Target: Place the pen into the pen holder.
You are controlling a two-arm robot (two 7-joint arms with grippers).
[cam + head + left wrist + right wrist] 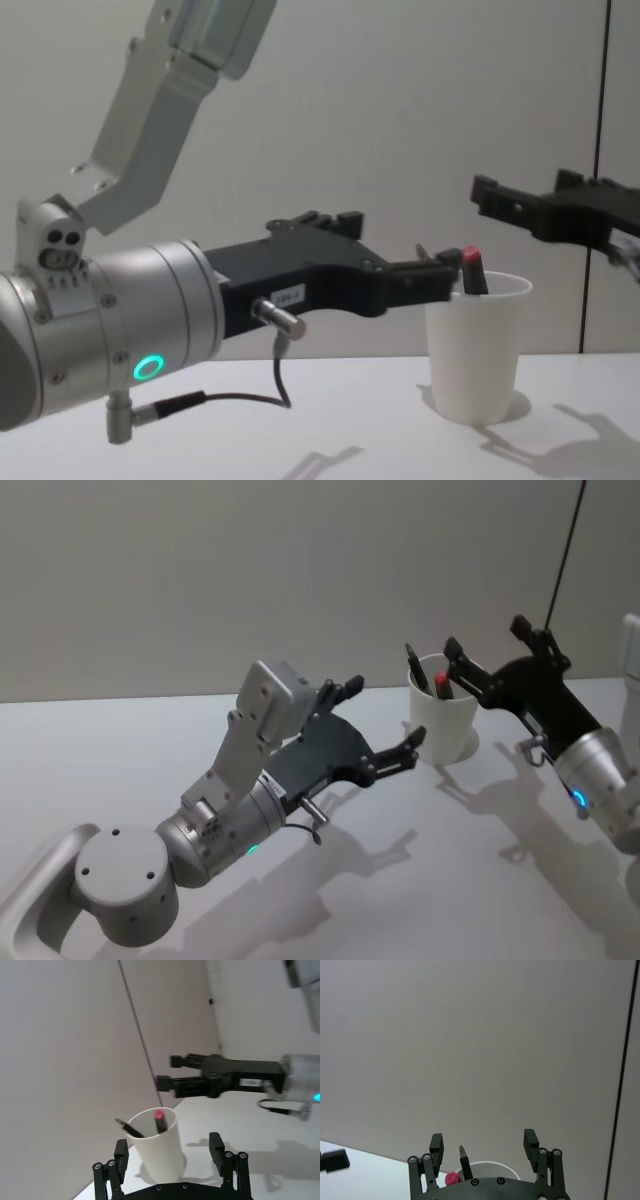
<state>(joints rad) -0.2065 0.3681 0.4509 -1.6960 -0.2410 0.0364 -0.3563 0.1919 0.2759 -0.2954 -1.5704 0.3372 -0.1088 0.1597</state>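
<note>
A: Pen (442, 684), red-capped, is seen standing tilted inside the pen holder (441, 723), cap end up, resting against the rim. A second dark pen (416, 668) is leaned in the same cup.

B: Holder position?

A: White paper cup, stood upright on the white table (400, 880), toward the far edge near the wall (200, 570).

B: Left gripper?

A: Left gripper (382, 723) is held just beside the cup on its left. Fingers are spread wide, nothing gripped; one fingertip is near the cup wall, contact can't be told.

B: Right gripper?

A: Right gripper (490, 648) is raised just in front and right of the cup rim. Fingers are parted wide, nothing held.
</note>
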